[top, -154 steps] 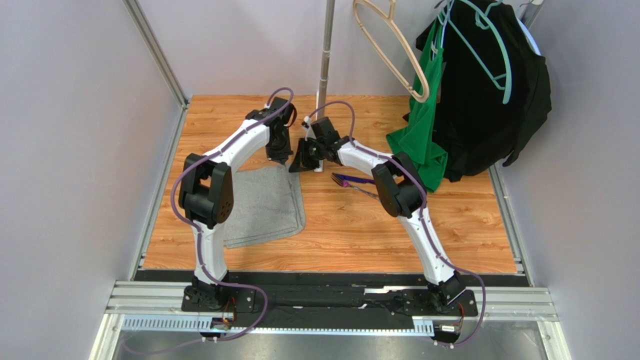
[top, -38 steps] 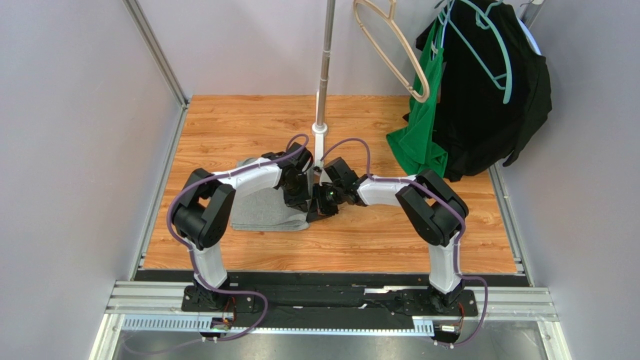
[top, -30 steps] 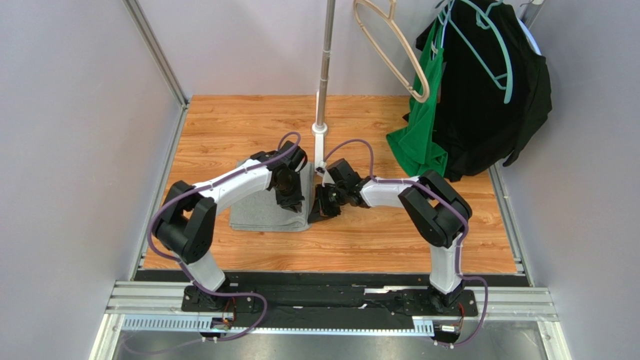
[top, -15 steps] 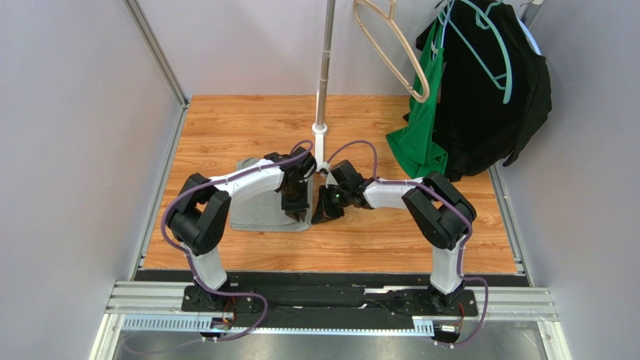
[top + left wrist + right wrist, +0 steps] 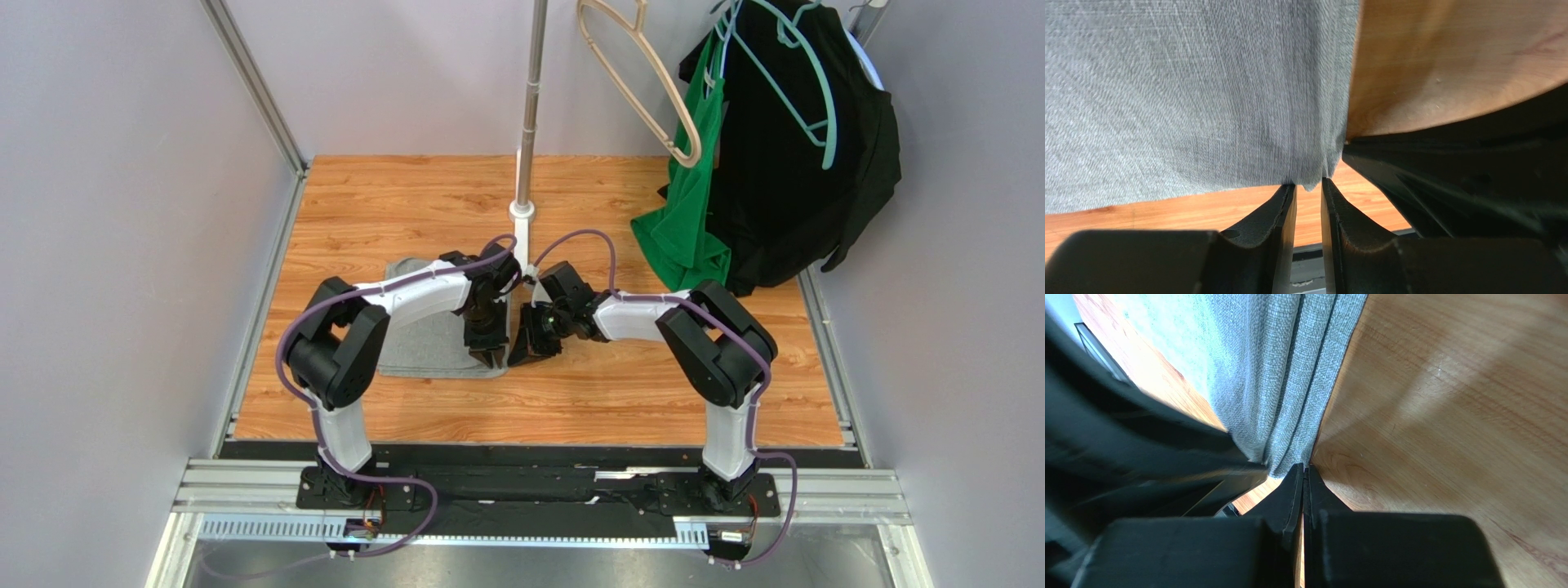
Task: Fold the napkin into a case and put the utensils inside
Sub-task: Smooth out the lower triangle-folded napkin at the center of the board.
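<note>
From above, the napkin (image 5: 417, 337) lies flat on the left part of the wooden counter (image 5: 613, 380), folded into a grey block that is not yet a long thin strip. Both arms reach in to its right edge. The left end effector (image 5: 488, 353) and the right end effector (image 5: 528, 347) are side by side at the near right corner, just beside each other. The utensils do not show here (the right arm may be hiding them). In the left wrist view, the left end effector (image 5: 1309, 190) has its two fingers a little apart. You can see wood through the gap, and the cloth's corner (image 5: 1315, 177) sits right at the tips and not down between them. So it looks open and not holding the cloth. In the right wrist view, the right end effector (image 5: 1303, 474) has its fingers pressed tight together. The stacked folds of the napkin (image 5: 1290, 367) run down to end right at its tips. It is closed, but I cannot tell if it nips a bit of cloth. My guess is that the folding step is on and the case is only partly made. Next, both arms would need to lift clear without dragging the layers, then fold the cloth narrower. Putting the utensils in comes after that.
</note>
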`<state>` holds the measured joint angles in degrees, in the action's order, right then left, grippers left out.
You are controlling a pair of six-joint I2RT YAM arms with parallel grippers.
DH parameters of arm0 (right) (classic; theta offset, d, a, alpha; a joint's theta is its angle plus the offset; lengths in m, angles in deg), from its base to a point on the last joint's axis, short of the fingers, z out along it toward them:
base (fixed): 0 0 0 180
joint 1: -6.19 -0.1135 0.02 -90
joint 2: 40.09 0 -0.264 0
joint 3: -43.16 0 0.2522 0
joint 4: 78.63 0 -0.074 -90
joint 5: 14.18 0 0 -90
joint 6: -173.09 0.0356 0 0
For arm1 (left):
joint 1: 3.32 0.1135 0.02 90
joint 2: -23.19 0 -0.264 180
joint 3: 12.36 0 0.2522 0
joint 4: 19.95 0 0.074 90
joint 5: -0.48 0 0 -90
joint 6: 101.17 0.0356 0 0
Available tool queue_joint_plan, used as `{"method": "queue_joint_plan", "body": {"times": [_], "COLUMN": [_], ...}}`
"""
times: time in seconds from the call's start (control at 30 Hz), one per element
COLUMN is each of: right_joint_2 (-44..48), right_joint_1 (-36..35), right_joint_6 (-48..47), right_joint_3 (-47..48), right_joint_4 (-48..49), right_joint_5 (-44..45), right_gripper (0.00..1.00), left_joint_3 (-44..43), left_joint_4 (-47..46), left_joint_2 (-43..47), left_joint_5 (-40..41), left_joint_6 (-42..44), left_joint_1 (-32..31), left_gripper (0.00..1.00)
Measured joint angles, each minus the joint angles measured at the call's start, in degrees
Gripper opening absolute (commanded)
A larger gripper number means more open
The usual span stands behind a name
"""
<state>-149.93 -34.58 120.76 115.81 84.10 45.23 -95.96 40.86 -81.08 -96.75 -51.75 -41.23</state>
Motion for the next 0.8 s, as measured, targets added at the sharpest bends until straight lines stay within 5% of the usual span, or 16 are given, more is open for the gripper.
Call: {"method": "queue_joint_plan", "body": {"times": [0.2,0.3,0.67,0.77,0.8], "right_joint_2": [-0.5,-0.7,-1.4,-1.4,-1.4], "right_joint_1": [0.0,0.0,0.0,0.0,0.0], "right_joint_6": [0.2,0.3,1.0,1.1,1.7], "right_joint_3": [0.0,0.0,0.0,0.0,0.0], "right_joint_4": [0.7,1.0,2.7,2.9,2.8], "right_joint_5": [-0.9,-1.3,-2.1,-2.2,-2.1], "right_gripper": [0.0,0.0,0.0,0.0,0.0], "left_joint_3": [-0.1,-0.1,-0.5,-1.0,-1.1], "left_joint_4": [-0.2,-0.2,-0.1,-0.1,-0.2], "left_joint_2": [-2.6,-2.4,0.9,0.0,-0.5], "left_joint_5": [0.0,0.2,-1.3,-2.8,-3.1], "left_joint_6": [-0.2,-0.3,-0.9,-1.1,-1.1], "left_joint_1": [0.0,-0.1,-2.9,-3.3,-3.3], "left_gripper": [0.03,0.0,0.0,0.07,0.17]}}
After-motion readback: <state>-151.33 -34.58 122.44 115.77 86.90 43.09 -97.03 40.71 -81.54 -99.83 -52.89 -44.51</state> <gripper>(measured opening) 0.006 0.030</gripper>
